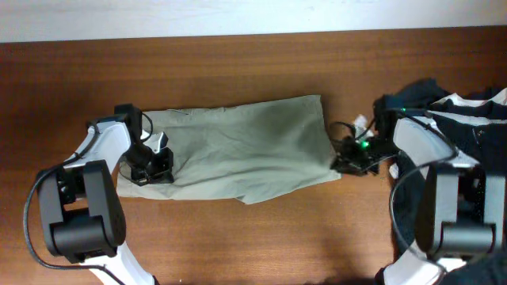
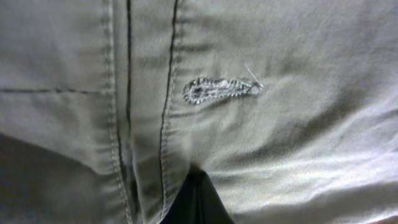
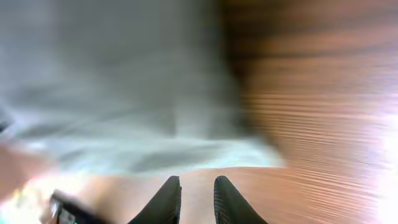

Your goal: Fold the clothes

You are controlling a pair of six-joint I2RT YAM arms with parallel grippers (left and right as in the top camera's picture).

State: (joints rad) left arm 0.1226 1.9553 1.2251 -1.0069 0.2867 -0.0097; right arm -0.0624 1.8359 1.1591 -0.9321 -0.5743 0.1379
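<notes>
The khaki shorts (image 1: 245,150) lie flat across the middle of the wooden table, lengthwise from left to right. My left gripper (image 1: 150,168) is at their left end, on the waistband. In the left wrist view its dark fingers (image 2: 196,196) are pressed together with the fabric (image 2: 280,124) bunched around them, just below a stitched buttonhole (image 2: 217,90). My right gripper (image 1: 342,162) is at the shorts' right edge. In the blurred right wrist view its fingers (image 3: 196,183) stand slightly apart over bare wood, empty, with the pale cloth (image 3: 124,93) just ahead.
A black garment with white trim (image 1: 475,119) lies heaped at the far right, behind the right arm. The table's far edge (image 1: 253,36) meets a white wall. Bare wood (image 1: 261,237) lies in front of the shorts.
</notes>
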